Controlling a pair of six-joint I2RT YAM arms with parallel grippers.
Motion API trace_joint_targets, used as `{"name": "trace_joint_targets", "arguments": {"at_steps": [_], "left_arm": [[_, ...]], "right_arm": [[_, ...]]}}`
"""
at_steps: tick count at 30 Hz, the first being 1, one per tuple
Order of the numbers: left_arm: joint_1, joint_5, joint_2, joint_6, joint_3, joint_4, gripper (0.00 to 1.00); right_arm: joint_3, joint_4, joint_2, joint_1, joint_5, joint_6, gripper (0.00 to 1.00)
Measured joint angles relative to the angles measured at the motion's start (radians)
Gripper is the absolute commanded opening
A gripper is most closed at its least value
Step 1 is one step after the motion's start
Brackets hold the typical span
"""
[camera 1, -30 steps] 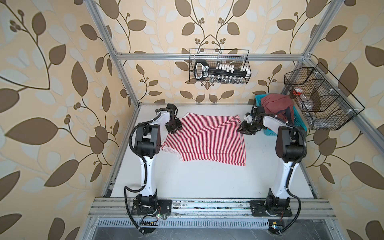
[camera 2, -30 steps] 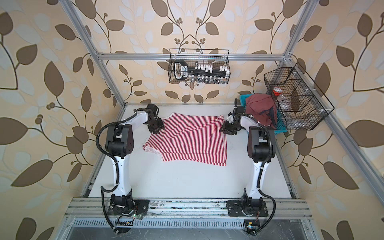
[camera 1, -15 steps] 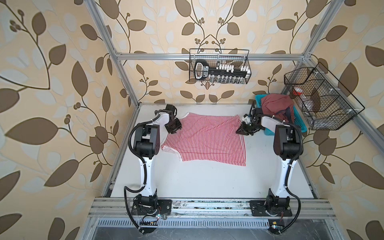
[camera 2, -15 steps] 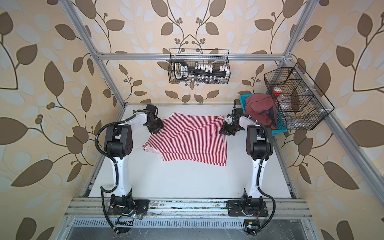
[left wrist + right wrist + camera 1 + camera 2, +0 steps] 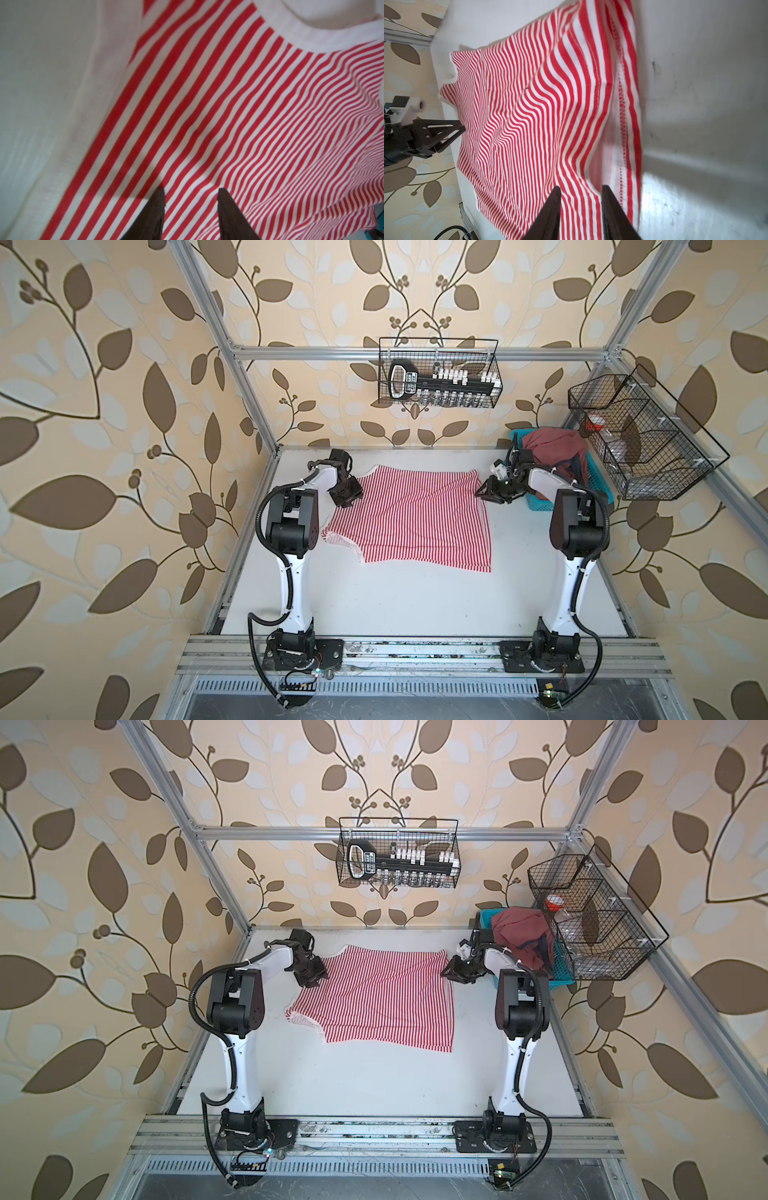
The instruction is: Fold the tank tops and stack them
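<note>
Leaf-patterned wallpaper and a metal frame enclose a white table [image 5: 415, 605], seen whole in both top views. On the far half of it lies the striped tank top [image 5: 415, 522], spread nearly flat, its red and white stripes running from the far side toward the near side. It sits between the two arms, well short of the near rail.

At the far right corner stands a blue basket [image 5: 540, 501], and the dusty red tank top [image 5: 552, 445] is heaped in it, spilling above the rim. A black wire basket [image 5: 438, 379] hangs on the back wall and another wire basket [image 5: 640, 448] on the right wall.

The left gripper [image 5: 351, 497] is at the far left edge of the striped tank top [image 5: 228, 124]. In the left wrist view, its dark fingers [image 5: 153, 209] stand apart, with stripes running unbroken through the gap. No fold is pinched.

The right gripper [image 5: 482, 493] is at the far right corner of the same garment, just beside the blue basket. In the right wrist view, its fingers [image 5: 550, 209] are also parted over the stitched hem, where the cloth [image 5: 539, 104] humps up in a low ridge. It cannot be told whether the tips touch the cloth.
</note>
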Motion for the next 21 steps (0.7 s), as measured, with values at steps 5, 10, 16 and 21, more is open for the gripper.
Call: {"name": "trace_joint_targets", "arguments": {"at_steps": [5, 10, 16, 21], "left_arm": [[0.000, 0.000, 0.000, 0.000, 0.000, 0.000, 0.44], [0.000, 0.000, 0.000, 0.000, 0.000, 0.000, 0.44], [0.000, 0.000, 0.000, 0.000, -0.001, 0.000, 0.44], [0.000, 0.000, 0.000, -0.002, -0.002, 0.002, 0.44]], "right_arm": [[0.000, 0.019, 0.026, 0.000, -0.027, 0.013, 0.34], [0.000, 0.022, 0.055, 0.000, -0.043, 0.017, 0.34], [0.000, 0.042, 0.058, 0.000, -0.069, 0.028, 0.17], [-0.001, 0.044, 0.058, 0.000, -0.085, 0.028, 0.00]]}}
